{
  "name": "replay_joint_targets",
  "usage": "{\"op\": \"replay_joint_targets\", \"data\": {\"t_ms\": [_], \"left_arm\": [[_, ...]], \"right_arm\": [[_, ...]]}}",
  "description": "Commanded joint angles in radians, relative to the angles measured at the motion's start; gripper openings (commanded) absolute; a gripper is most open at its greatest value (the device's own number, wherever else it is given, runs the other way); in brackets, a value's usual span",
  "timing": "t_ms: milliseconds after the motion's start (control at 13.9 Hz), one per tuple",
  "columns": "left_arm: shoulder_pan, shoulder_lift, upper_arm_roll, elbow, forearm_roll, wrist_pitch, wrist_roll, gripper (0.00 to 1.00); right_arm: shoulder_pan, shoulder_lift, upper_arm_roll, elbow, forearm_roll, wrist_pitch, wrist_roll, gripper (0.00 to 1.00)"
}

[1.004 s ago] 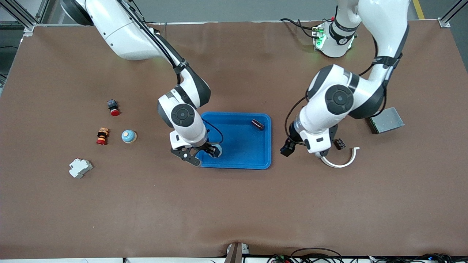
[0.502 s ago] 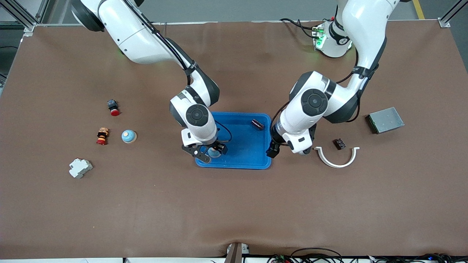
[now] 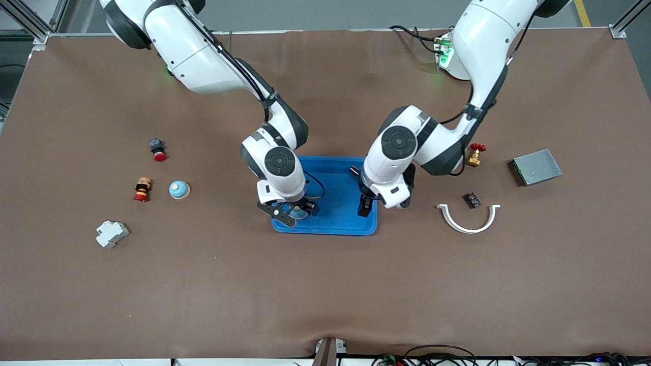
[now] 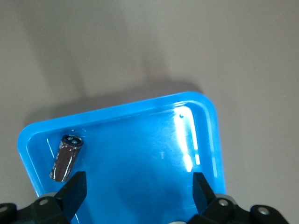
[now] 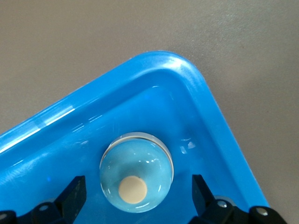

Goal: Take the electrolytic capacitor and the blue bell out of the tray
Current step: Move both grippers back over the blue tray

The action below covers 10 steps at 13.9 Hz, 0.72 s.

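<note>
Both arms have swung inward over the tray (image 3: 335,226). From the front, right gripper (image 3: 290,211) hangs over one corner, left gripper (image 3: 367,203) over the other end.

Left wrist: spread fingers (image 4: 74,191) beside the electrolytic capacitor (image 4: 67,157), lining up.

Right wrist: open fingers (image 5: 74,193) straddle the blue bell (image 5: 136,171), ready to close.

bell (image 5: 135,175) in tray (image 3: 335,223) corner nearest camera, right arm's end | capacitor (image 4: 66,157) in tray, farther corner, left arm's end

I can read no text, label, brand, number or sign on anything before me, in any of my three views.
</note>
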Motion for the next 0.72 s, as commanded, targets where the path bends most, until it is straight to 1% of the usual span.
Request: {"op": "replay_joint_targets", "data": {"t_ms": [0,143,430,646], "left_arm": [[-0.018,0.025,0.006,0.007,0.050,0.005,-0.017,1.00],[-0.043,0.043,0.006,0.007,0.060,0.003,-0.009,1.00],[-0.070,0.048,0.006,-0.001,0.060,-0.009,-0.019,1.00],[-0.072,0.049,0.004,-0.019,0.060,-0.018,-0.022,1.00]], "right_arm": [[0.014,0.030,-0.011,0.047,-0.026,-0.002,0.030,1.00],[0.014,0.039,-0.010,0.057,-0.026,-0.002,0.030,1.00],[0.014,0.050,-0.011,0.073,-0.040,-0.002,0.030,1.00],[0.014,0.055,-0.011,0.074,-0.042,-0.002,0.030,1.00]]}}
